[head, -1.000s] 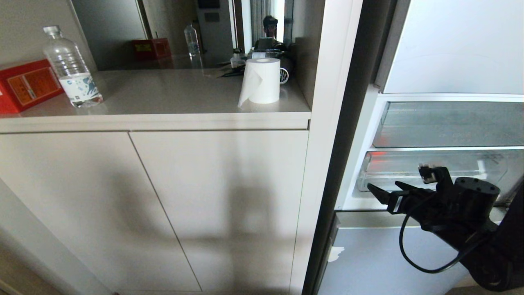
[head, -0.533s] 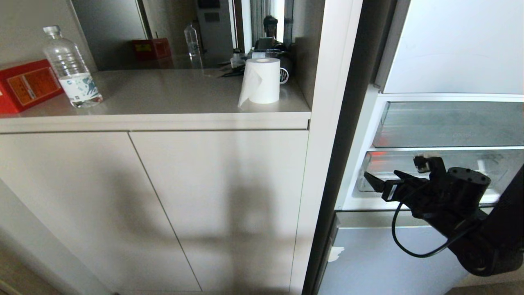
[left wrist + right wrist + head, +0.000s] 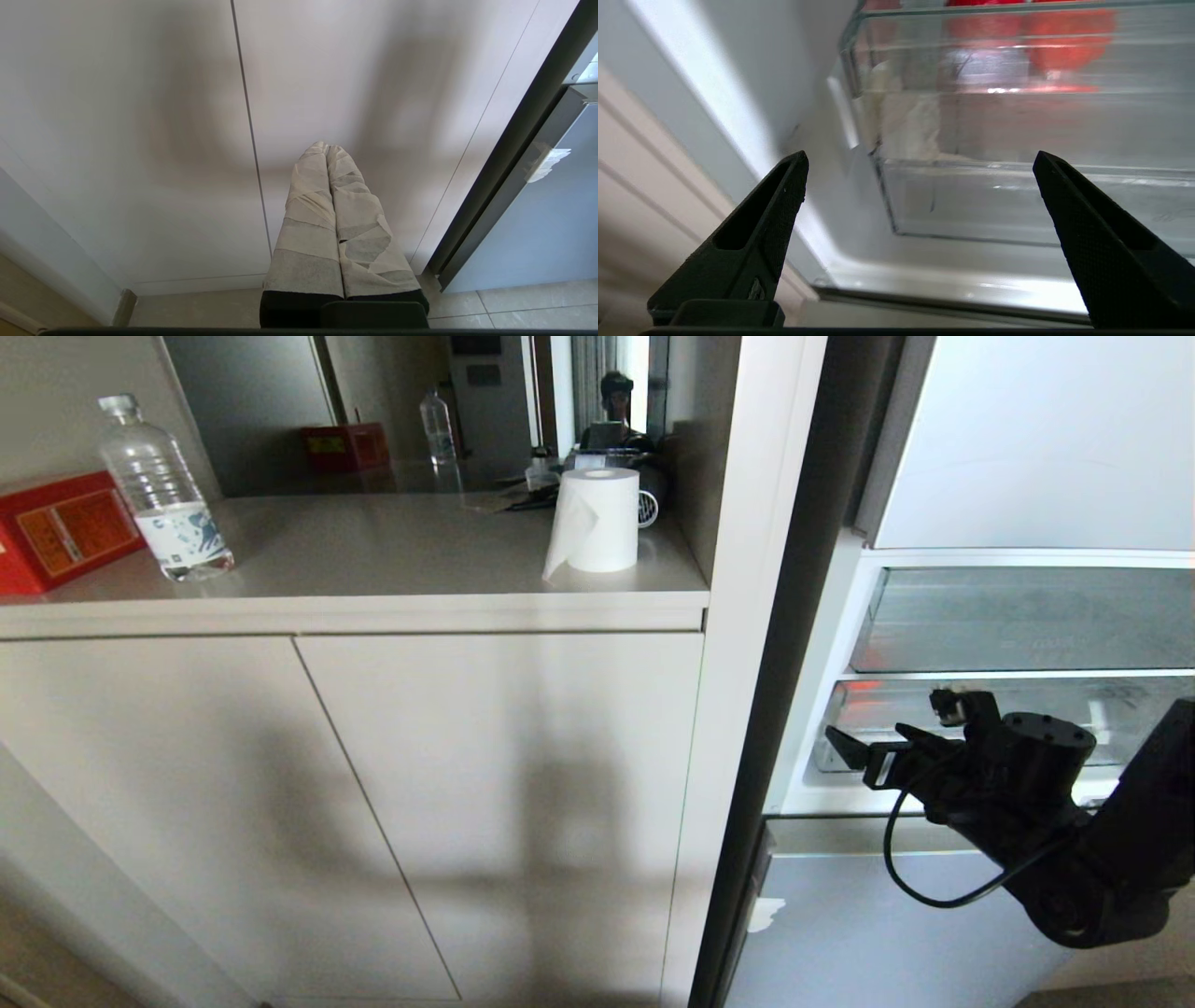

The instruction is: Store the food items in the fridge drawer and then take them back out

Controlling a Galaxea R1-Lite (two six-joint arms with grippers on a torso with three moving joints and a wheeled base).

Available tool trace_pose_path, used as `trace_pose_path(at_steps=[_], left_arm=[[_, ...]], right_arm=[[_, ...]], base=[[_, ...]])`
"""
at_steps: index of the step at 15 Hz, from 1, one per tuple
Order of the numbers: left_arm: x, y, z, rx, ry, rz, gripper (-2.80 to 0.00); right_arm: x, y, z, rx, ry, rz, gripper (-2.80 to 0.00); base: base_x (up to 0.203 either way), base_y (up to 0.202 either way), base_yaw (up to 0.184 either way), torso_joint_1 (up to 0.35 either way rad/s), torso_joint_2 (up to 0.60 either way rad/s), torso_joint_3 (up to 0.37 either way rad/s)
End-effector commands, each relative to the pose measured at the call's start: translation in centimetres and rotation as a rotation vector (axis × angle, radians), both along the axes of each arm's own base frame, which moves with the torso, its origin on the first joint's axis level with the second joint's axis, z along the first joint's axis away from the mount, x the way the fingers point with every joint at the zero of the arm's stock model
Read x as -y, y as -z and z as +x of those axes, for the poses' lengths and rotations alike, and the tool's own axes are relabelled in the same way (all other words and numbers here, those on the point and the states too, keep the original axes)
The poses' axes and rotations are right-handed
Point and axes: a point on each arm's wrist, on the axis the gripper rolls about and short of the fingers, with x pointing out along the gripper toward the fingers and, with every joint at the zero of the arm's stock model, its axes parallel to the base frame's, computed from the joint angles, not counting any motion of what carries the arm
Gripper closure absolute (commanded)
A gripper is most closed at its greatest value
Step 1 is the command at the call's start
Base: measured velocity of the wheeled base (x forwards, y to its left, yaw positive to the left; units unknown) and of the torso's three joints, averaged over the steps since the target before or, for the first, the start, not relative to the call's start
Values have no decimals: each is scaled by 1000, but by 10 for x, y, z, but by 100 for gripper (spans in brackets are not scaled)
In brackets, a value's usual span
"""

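Note:
The clear fridge drawer (image 3: 934, 733) sits pushed into the open fridge at the right. My right gripper (image 3: 864, 735) hovers open just in front of its left end, with nothing between the fingers. In the right wrist view the gripper (image 3: 920, 155) frames the drawer (image 3: 994, 200) at its left corner. Red blurs of the food items (image 3: 1064, 42) show through the clear plastic further in. A faint red glow (image 3: 864, 689) marks them in the head view. My left gripper (image 3: 327, 148) is shut and empty, its tape-wrapped fingers pointing at the cabinet doors.
A second clear bin (image 3: 1018, 621) lies above the drawer, and a blue-grey fridge front (image 3: 868, 924) below it. To the left is a counter (image 3: 373, 607) with a water bottle (image 3: 163, 495), a red box (image 3: 56, 527) and a paper roll (image 3: 597, 518). A person is reflected in the mirror behind.
My right arm has risen and moved a little left, bringing the open gripper up against the drawer's front. The left arm has not moved.

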Motion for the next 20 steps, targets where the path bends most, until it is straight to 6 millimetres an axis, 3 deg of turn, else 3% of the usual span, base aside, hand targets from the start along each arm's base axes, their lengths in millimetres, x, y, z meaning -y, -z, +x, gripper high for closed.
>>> trace_pose_path(at_steps=[1, 9, 10, 11, 17, 20], left_arm=[[0, 0, 0, -2, -1, 0, 0], [0, 0, 0, -2, 1, 0, 0], [0, 0, 0, -2, -1, 0, 0], [0, 0, 0, -2, -1, 0, 0], [0, 0, 0, -2, -1, 0, 0], [0, 0, 0, -2, 1, 0, 0]], right_arm=[[0, 2, 6, 11, 6, 2, -280], [-2, -3, 14, 45, 10, 4, -280], [-3, -2, 15, 45, 8, 4, -22], [-7, -2, 16, 45, -3, 5, 0], [-30, -3, 20, 62, -15, 6, 0], [-32, -3, 19, 56, -16, 6, 0]], base=[[0, 0, 0, 0, 0, 0], [0, 0, 0, 0, 0, 0], [0, 0, 0, 0, 0, 0], [0, 0, 0, 0, 0, 0], [0, 0, 0, 0, 0, 0], [0, 0, 0, 0, 0, 0]])
